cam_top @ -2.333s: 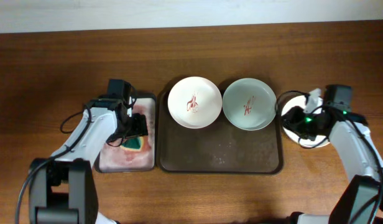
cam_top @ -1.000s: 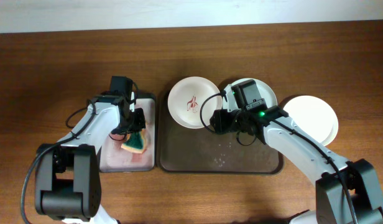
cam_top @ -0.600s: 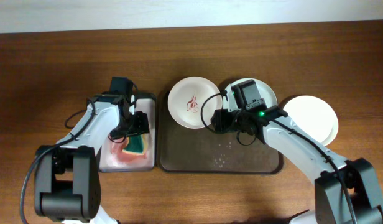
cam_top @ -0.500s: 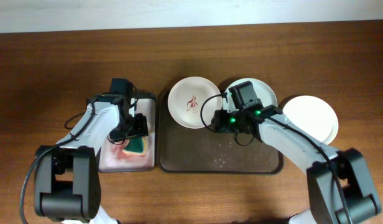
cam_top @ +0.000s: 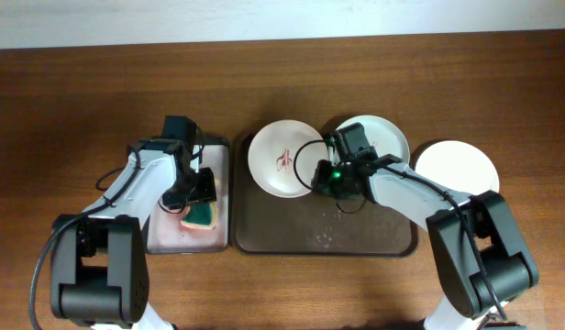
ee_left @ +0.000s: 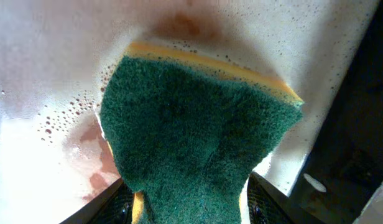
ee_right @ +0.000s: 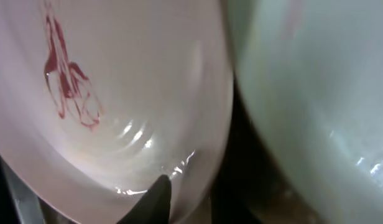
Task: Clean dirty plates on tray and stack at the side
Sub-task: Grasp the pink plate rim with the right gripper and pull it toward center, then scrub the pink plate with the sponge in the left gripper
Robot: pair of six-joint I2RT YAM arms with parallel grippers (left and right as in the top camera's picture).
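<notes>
A white plate (cam_top: pixel 278 158) with a red smear sits at the far left of the dark brown tray (cam_top: pixel 356 231). My right gripper (cam_top: pixel 322 174) is shut on its right rim, and the plate looks slightly tilted. In the right wrist view one finger (ee_right: pixel 161 194) lies inside the white plate (ee_right: pixel 117 93); the other is hidden under the rim. A mint-green plate (cam_top: pixel 385 136) lies beside it, partly under my arm, and also shows in the right wrist view (ee_right: pixel 316 93). A clean pale plate (cam_top: pixel 459 170) lies on the table right of the tray. My left gripper (cam_top: pixel 196 189) is shut on a green and yellow sponge (ee_left: pixel 198 130).
A smaller black-rimmed tray (cam_top: pixel 168 240) with a wet pinkish inside lies left of the brown tray; the sponge (cam_top: pixel 203 215) rests on it. Water drops dot the brown tray's middle (cam_top: pixel 326 234).
My right arm swung from the pale plate at the right to the white plate's rim and closed on it; that plate shifted and turned slightly. The sponge moved a little on the small tray.
</notes>
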